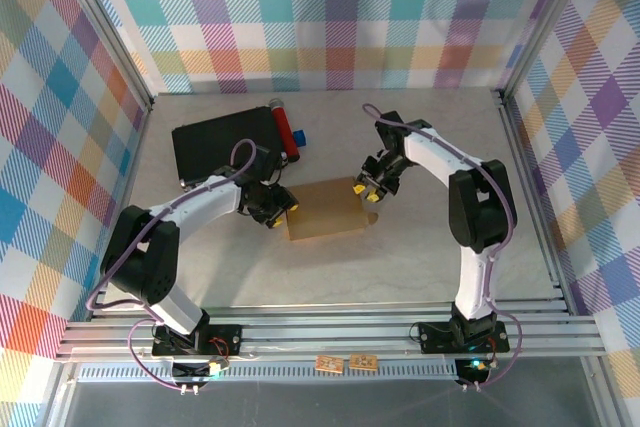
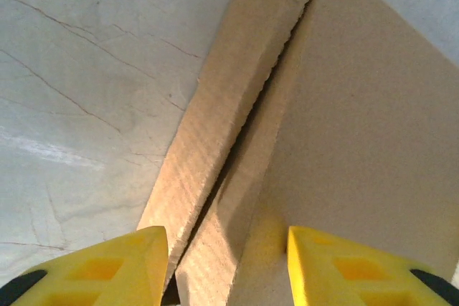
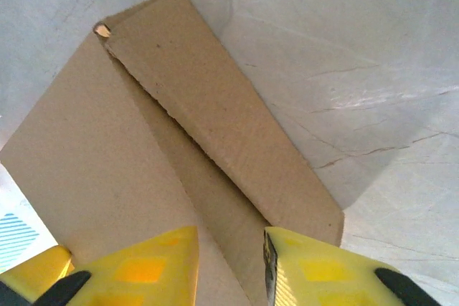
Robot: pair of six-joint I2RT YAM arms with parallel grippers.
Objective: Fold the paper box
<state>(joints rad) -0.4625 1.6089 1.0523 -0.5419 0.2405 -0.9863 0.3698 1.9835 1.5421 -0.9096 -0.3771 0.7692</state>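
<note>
The paper box (image 1: 326,210) is plain brown cardboard lying at the middle of the table. My left gripper (image 1: 284,206) is at its left edge. In the left wrist view the left gripper (image 2: 228,266) is open, its yellow fingers (image 2: 136,266) astride a raised side flap (image 2: 229,105) of the paper box (image 2: 366,141). My right gripper (image 1: 366,189) is at the box's far right corner. In the right wrist view the right gripper (image 3: 231,266) stands open more narrowly, straddling the fold beside the right side flap (image 3: 215,112) of the paper box (image 3: 86,155).
A black rectangular case (image 1: 222,147) lies at the back left, with a red cylinder (image 1: 285,128) and a small blue item (image 1: 301,136) beside it. Plaid walls and metal rails enclose the marbled table (image 1: 420,247).
</note>
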